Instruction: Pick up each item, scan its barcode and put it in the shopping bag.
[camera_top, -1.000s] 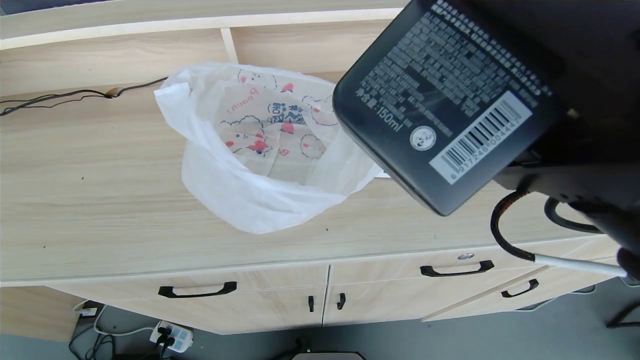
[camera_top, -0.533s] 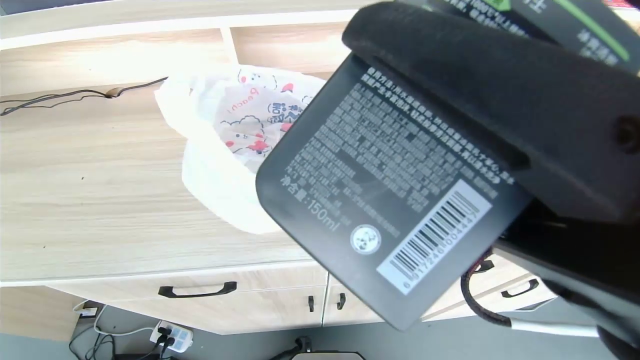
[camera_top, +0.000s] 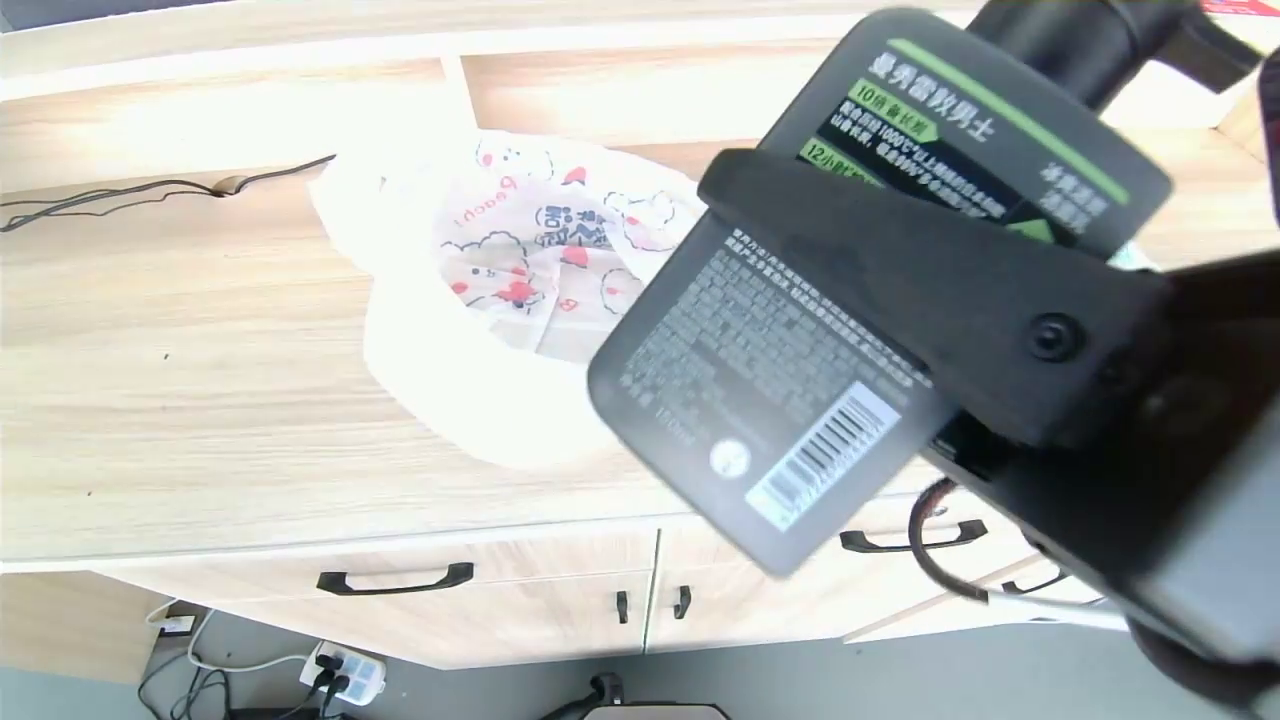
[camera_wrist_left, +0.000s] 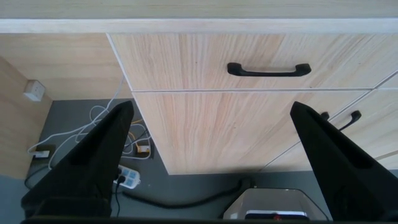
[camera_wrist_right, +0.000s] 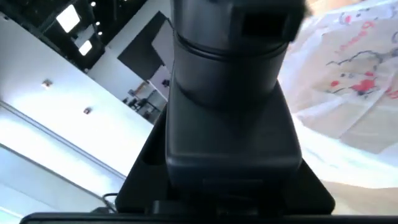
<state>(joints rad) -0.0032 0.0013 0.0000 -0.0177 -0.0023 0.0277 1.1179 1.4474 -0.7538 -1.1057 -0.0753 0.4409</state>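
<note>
My right gripper (camera_top: 800, 235) is shut on a flat black bottle (camera_top: 760, 400), held high in front of the head camera. One black finger (camera_top: 900, 290) lies across the bottle's back label. A white barcode (camera_top: 825, 455) shows near the bottle's lower end and its black cap (camera_top: 1080, 40) points up and away. Behind it, an open white shopping bag (camera_top: 470, 330) with cartoon prints stands on the wooden counter (camera_top: 200, 400). In the right wrist view the bottle (camera_wrist_right: 230, 106) stands between the fingers with the bag (camera_wrist_right: 354, 87) beyond. My left gripper (camera_wrist_left: 211, 168) hangs open before the drawer fronts.
A thin dark cable (camera_top: 150, 190) lies at the counter's back left. Drawers with black handles (camera_top: 395, 580) run below the counter edge. A power strip (camera_top: 345, 672) and wires lie on the floor. A shelf unit rises behind the bag.
The right gripper swung the bottle down and left across the head view, then drew it back and turned it. The upper label with its green stripe and the gripper finger now show.
</note>
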